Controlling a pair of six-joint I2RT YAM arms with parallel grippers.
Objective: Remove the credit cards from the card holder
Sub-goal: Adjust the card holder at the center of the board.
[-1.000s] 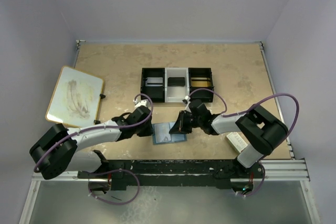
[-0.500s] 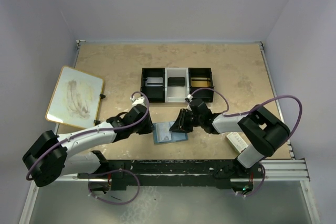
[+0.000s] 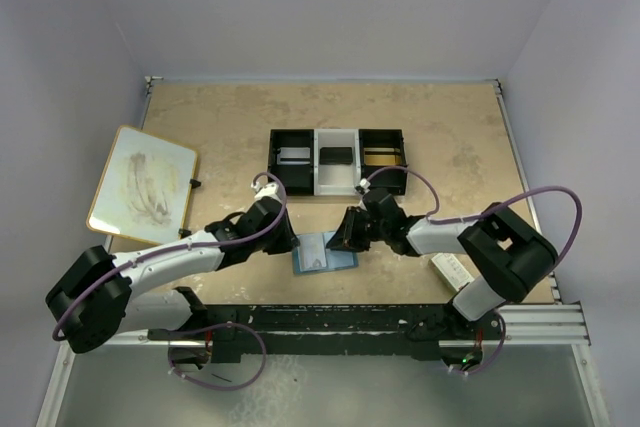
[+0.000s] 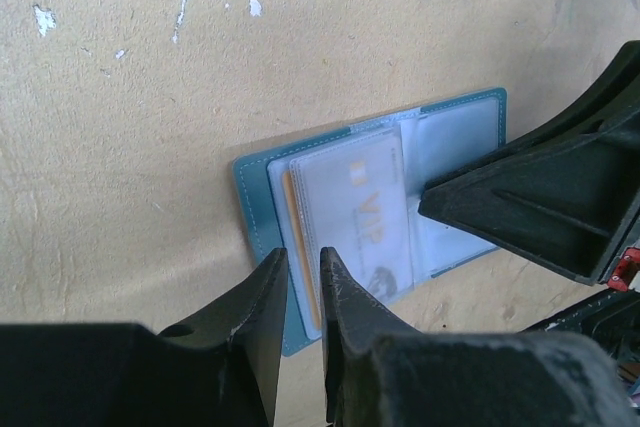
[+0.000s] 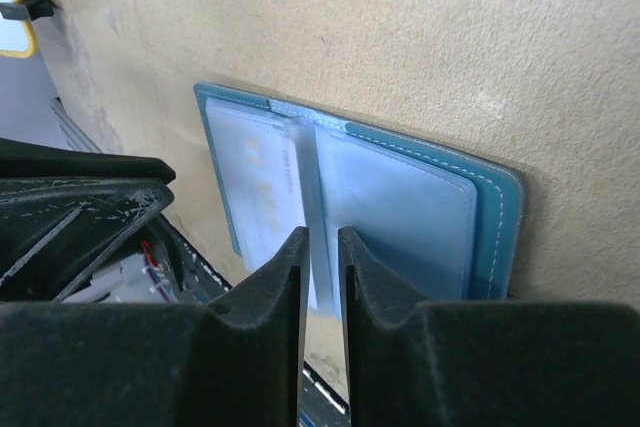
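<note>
Far left of bench (image 3: 450, 127): whiteboard (image 3: 142, 185), flat. Left gripper (image 4: 300, 259): stands at left edge of card holder (image 4: 255, 197), jaws a narrow slit apart, pinching nothing visible. Card holder: lies open near front edge, between both grippers. Credit cards (image 4: 350, 212): sit tucked inside its left half, pale over gold. Right gripper (image 5: 320, 237): hovers over centre fold, jaws barely parted; grip on clear sleeve (image 5: 308, 167) not discernible.

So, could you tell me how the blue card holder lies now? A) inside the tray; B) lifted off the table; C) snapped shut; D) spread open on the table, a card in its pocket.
D: the card holder lies spread open on the table, a pale card in its clear pocket.
</note>
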